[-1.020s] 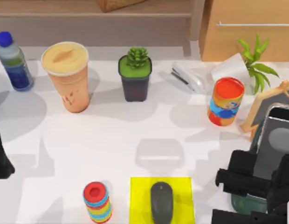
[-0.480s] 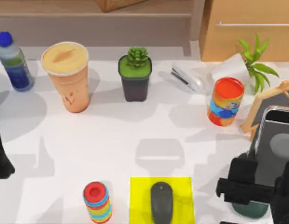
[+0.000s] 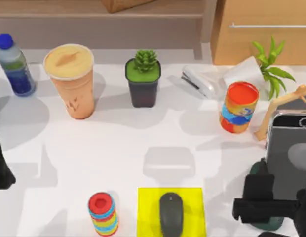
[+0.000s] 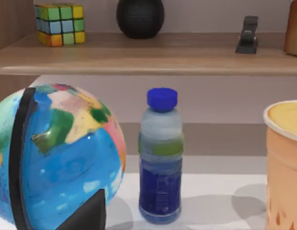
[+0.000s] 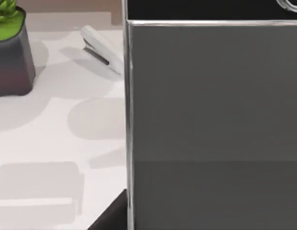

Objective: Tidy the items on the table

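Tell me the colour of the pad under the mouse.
Bright yellow pad, with the dark grey mouse lying on it; the top view shows it best.

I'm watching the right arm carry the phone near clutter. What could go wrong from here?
1. The smartphone, held upright at the table's right edge by the right tool, is close to the wooden stand; a careless move could knock it.
2. The grip seems to be at the phone's lower end, so it may tilt or slip.
3. The colourful can stands nearby and might topple.
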